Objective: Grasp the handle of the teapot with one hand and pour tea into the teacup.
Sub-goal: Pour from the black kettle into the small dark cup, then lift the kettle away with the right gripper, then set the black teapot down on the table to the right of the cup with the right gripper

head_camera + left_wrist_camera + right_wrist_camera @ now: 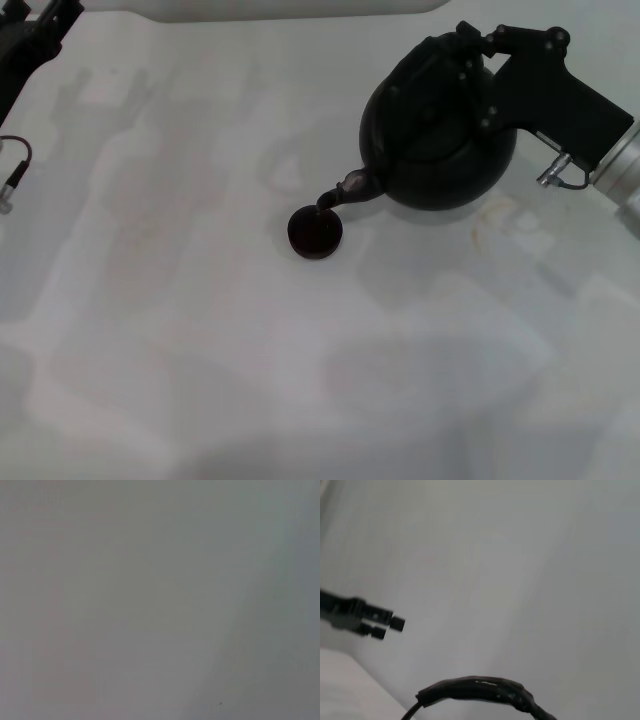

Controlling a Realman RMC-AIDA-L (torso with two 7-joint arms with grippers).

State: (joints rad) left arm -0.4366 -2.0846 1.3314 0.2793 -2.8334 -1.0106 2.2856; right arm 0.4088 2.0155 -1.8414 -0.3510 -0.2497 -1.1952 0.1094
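The right arm reaches in from the right edge of the head view, a silver cylindrical wrist segment leading into a blocky matte black end effector (478,60) that slants up and to the left, with its fingers closed around the thick black arched handle (440,62) and carrying the load tilted, spout downward. The left arm sits parked at the far upper left corner of the head view, where only part of its black end effector (30,50) and a thin looped cable show, raised well away from the right arm.
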